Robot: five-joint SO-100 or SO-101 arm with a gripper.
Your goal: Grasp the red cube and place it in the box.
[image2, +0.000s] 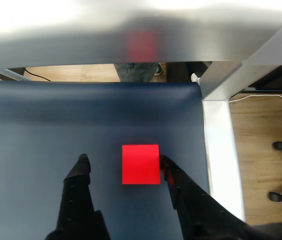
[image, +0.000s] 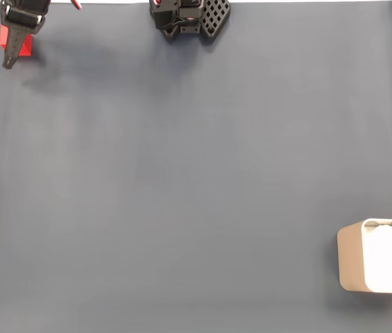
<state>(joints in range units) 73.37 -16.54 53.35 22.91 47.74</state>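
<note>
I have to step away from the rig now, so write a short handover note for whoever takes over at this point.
Gripper: open, fingers either side of the red cube; the right finger in the wrist view looks to touch it, the left stands clear.
Red cube: on the dark mat, top left corner of the fixed view, not lifted.
Box: bottom right edge of the fixed view, white padding inside, no cube.
Done: approach.
Left: close, lift, carry across, drop in box.

In your fixed view, the pincer (image: 12, 52) covers part of the red cube (image: 3, 37), and the frame's top edge cuts the arm off. The right edge cuts off the box (image: 352, 258). In your wrist view, the metal frame (image2: 131, 30) overhead is blurred.
</note>
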